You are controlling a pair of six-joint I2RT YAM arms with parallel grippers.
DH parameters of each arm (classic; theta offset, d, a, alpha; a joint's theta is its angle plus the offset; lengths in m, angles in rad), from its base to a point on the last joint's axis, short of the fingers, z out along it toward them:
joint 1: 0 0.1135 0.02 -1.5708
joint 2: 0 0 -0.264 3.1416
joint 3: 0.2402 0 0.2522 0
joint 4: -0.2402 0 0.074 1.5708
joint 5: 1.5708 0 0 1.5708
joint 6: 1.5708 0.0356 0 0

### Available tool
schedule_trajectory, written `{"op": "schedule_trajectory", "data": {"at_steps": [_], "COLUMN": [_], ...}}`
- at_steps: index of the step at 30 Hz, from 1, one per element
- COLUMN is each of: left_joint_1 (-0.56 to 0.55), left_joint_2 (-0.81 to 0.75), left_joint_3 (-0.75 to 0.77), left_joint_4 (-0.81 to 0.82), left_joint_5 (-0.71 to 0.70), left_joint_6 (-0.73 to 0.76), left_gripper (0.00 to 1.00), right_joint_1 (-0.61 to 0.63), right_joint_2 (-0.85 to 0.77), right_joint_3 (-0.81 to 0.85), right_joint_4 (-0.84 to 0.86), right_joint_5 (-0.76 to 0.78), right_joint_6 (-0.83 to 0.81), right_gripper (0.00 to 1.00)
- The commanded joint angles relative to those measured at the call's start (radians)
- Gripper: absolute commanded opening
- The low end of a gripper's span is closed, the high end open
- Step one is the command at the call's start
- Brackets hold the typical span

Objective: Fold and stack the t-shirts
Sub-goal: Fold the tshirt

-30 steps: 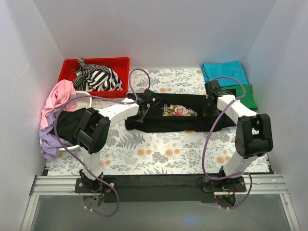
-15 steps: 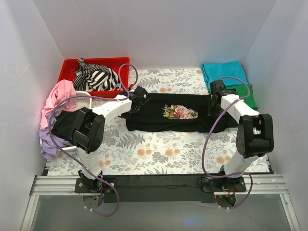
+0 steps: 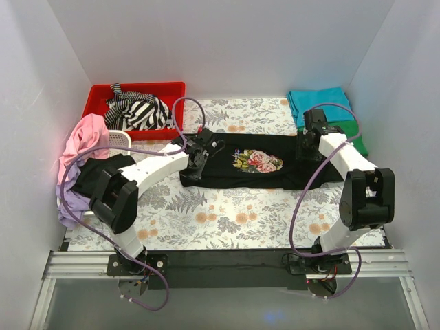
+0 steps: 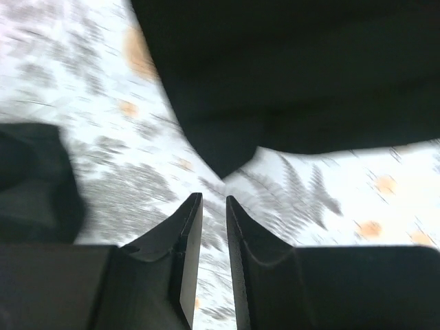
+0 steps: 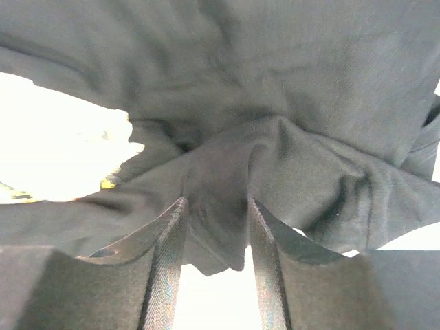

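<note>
- White walls enclose a bench (image 3: 227, 220) covered in a pale cloth printed with grey ferns and orange flowers.
- The black t-shirt (image 3: 234, 177) lies flat at the centre of the frame as a long band running left to right, its rose print (image 3: 258, 161) facing up.
- The left gripper (image 3: 196, 165) sits at the band's left end. In its wrist view the fingers (image 4: 189, 227) stand only narrowly parted and hold nothing. A pointed corner of the black t-shirt (image 4: 289, 82) lies just above their tips, apart from them.
- The right gripper (image 3: 304, 151) is at the band's right end. In its wrist view the fingers (image 5: 168, 234) stand apart, with a soft raised ridge of the black t-shirt (image 5: 275, 69) bunched between them. The cloth is wrinkled there, and I cannot tell whether the pads touch it.
- At the upper right, a folded teal t-shirt (image 3: 320, 103) lies flat, with a green t-shirt (image 3: 355, 141) just below it, close beside the right arm.
- At the upper left, a red plastic bin (image 3: 96, 103) holds a crumpled black-and-white striped t-shirt (image 3: 137, 113).
- Along the left edge, a pink t-shirt (image 3: 86, 137), a dark garment (image 3: 96, 175) and a lilac t-shirt (image 3: 69, 203) are heaped over a white slotted basket (image 3: 118, 139), beside the left arm's elbow.
</note>
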Motion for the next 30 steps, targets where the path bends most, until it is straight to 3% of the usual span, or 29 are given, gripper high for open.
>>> {"op": "schedule_trajectory", "data": {"at_steps": [1,7,14,19,26,30], "left_joint_1": [-0.014,-0.014,-0.016,-0.016,-0.016,-0.016], "left_joint_2": [-0.078,-0.059,-0.067,-0.07,-0.061,-0.041], "left_joint_3": [-0.089,-0.153,-0.181,-0.186,-0.219,-0.245], "left_joint_4": [0.012,0.013,0.137,0.214,0.289,0.312], "left_joint_5": [0.197,0.126,0.015,0.041,0.049,-0.016], "left_joint_6": [-0.064,-0.122,-0.141,-0.133,-0.134,-0.15], "left_gripper": [0.2,0.2,0.24,0.34,0.36,0.37], "right_joint_1": [-0.007,-0.004,-0.004,-0.004,-0.004,-0.005], "right_joint_2": [-0.1,-0.143,-0.148,-0.139,-0.125,-0.12], "right_joint_3": [0.078,0.068,0.032,0.02,0.009,0.0], "right_joint_4": [0.013,0.011,0.016,0.02,0.022,0.025], "right_joint_5": [-0.065,-0.117,-0.166,-0.189,-0.201,-0.204], "right_joint_6": [-0.015,-0.017,-0.01,-0.009,-0.01,-0.012], "right_gripper": [0.47,0.48,0.48,0.48,0.48,0.48]}}
